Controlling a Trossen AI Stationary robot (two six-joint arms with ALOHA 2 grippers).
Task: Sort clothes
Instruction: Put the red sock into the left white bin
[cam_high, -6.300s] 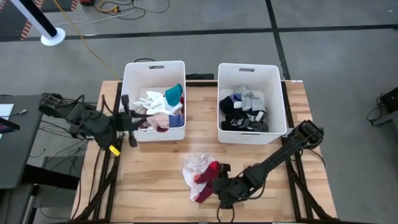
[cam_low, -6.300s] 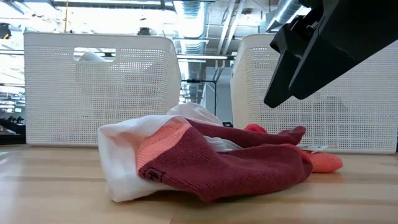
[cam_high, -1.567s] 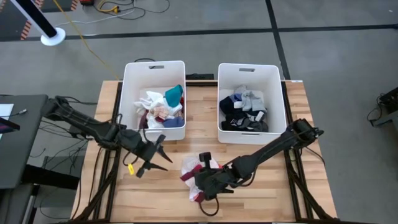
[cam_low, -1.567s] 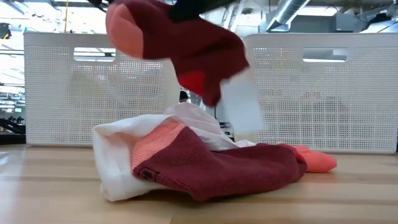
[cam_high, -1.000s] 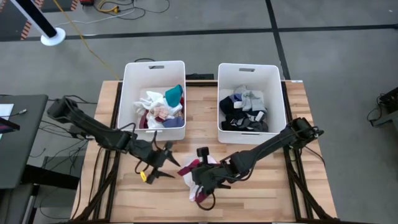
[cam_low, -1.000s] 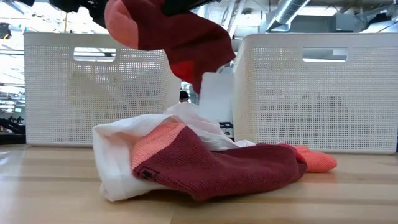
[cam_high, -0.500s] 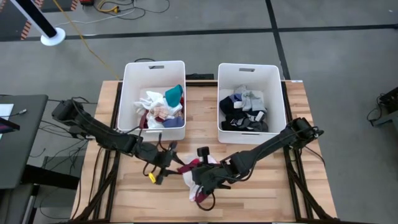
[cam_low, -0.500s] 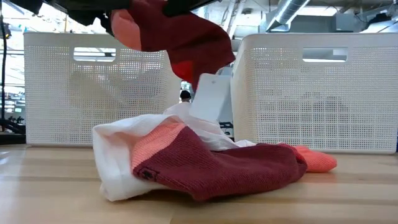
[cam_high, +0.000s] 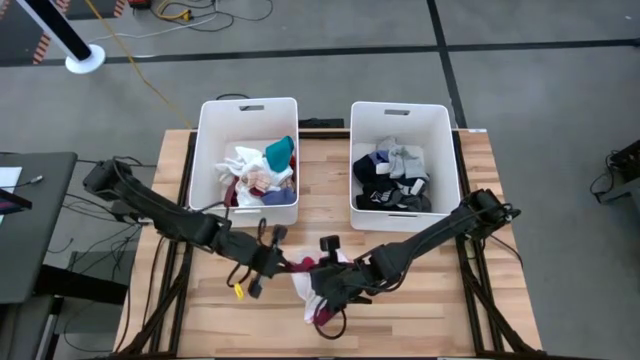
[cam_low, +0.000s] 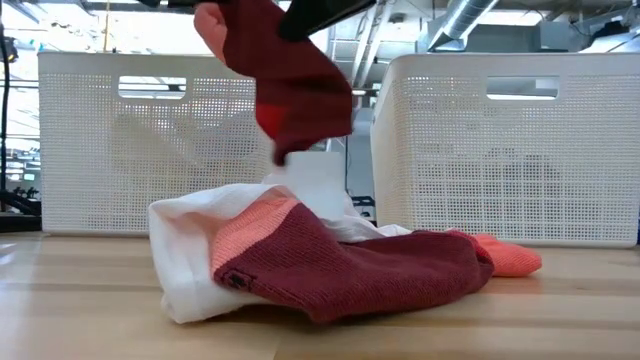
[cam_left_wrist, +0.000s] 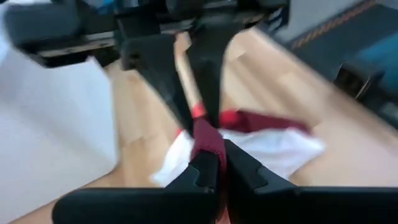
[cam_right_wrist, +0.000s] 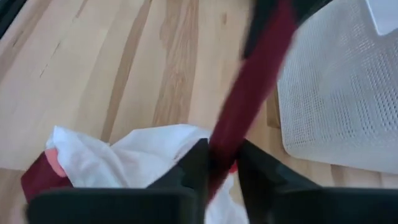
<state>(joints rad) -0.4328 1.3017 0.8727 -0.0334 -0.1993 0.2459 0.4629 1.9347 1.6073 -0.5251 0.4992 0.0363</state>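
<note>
The table (cam_high: 420, 300) carries two white bins: the left bin (cam_high: 212, 160) holds light and teal garments, the right bin (cam_high: 440, 165) dark ones; their lower layers are hidden. In front of the left bin lies one pile (cam_low: 300, 265) of white, coral and maroon fabric. Above the pile hangs one maroon sock (cam_low: 285, 80), its top cut off. The left gripper (cam_left_wrist: 214, 163) is clamped on the sock. The right gripper (cam_right_wrist: 217, 163) also pinches it.

L gripper (cam_high: 277, 262) now clamped on raised maroon sock (cam_low: 285, 75); R gripper (cam_high: 316, 274) loosening.
</note>
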